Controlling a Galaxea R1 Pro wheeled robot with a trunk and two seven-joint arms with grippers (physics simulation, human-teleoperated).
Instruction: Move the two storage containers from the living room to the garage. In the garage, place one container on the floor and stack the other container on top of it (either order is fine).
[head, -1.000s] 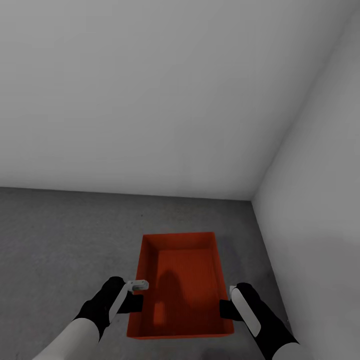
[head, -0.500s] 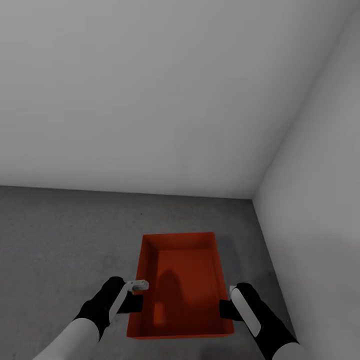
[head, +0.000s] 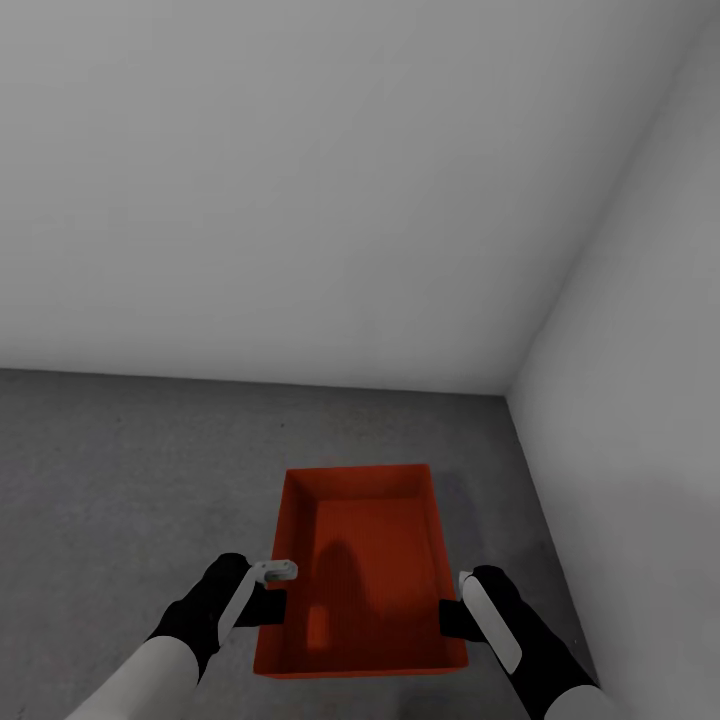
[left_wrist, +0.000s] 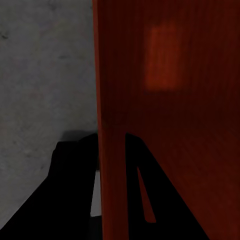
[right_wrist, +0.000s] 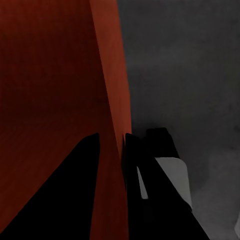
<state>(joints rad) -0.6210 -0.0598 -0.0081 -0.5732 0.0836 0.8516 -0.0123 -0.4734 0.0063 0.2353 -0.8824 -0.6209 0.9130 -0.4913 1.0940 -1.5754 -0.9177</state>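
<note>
Orange-red bin (head: 360, 560) looks like smooth plastic, soft sheen, fine ribbing across the bottom. Floor (head: 130, 470) is matt grey concrete, speckled and rough. Walls (head: 300, 180) are plain, flat, matt grey-white. Left end effector (head: 268, 590) shows matt black with a pale glossy part.

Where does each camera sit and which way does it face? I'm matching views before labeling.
Head view: on the head, looking down over both arms at the container on the floor.
Left wrist view: along the left gripper, fingers straddling the container's wall.
Right wrist view: along the right gripper, its fingers astride the opposite wall.
All share the container and floor.
</note>
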